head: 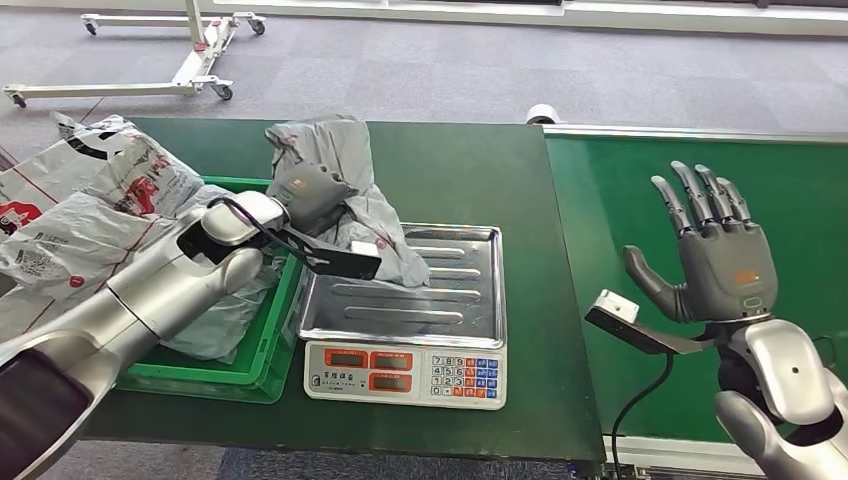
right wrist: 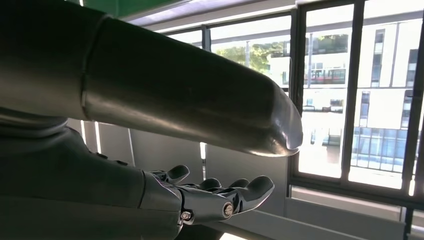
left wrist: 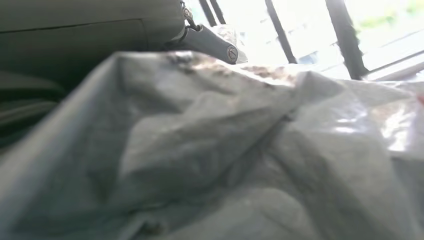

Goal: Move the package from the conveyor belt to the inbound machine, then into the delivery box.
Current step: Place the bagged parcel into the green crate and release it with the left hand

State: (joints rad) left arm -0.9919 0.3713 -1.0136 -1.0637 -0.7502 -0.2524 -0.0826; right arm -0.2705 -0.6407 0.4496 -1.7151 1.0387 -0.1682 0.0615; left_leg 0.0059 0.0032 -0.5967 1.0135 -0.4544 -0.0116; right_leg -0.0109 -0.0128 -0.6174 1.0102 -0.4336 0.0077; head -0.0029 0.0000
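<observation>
The grey plastic package (head: pixel 350 160) is crumpled and stands at the back left corner of the scale's steel tray (head: pixel 430 305), one flap draped onto the tray. My left hand (head: pixel 305 190) grips it from the left, over the edge of the green delivery box (head: pixel 262 358). In the left wrist view the package (left wrist: pixel 225 160) is close and blurred, with one dark finger (left wrist: pixel 212 44) over its top. My right hand (head: pixel 715 255) hovers above the green conveyor belt (head: pixel 620 220), fingers spread and holding nothing; the right wrist view shows that hand (right wrist: pixel 210 197) in the same state.
The scale (head: pixel 405 372) has three red displays and a keypad facing me. Several white and grey bags (head: pixel 95 205) fill and overflow the delivery box on the left. A white wheeled frame (head: pixel 190 60) stands on the carpet beyond the table.
</observation>
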